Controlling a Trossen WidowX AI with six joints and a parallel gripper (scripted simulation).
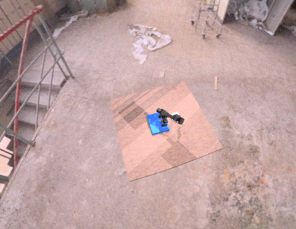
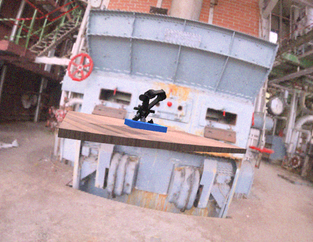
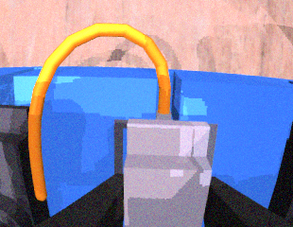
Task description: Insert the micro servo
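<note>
The grey micro servo (image 3: 164,189) (image 2: 143,120) is between the black fingers of my gripper (image 3: 164,185) (image 1: 161,120), which is shut on it. It is over the blue deck (image 3: 241,106) (image 1: 155,128) (image 2: 146,126). A dark outline (image 3: 119,151) marking the pocket shows at both sides of the servo's far end; the servo hides most of it. The orange cable (image 3: 109,29) leaves the far end, arcs beyond the deck's edge and bends back on the left. The output shaft, the ears' contact with the deck and the servo's depth are hidden.
Black servo units stand on the deck at the left (image 3: 11,147) and right (image 3: 289,180) of the held servo, close to the fingers. The deck lies on a wooden table top (image 1: 141,157) (image 2: 104,125). A white item (image 1: 176,113) lies by the arm's base.
</note>
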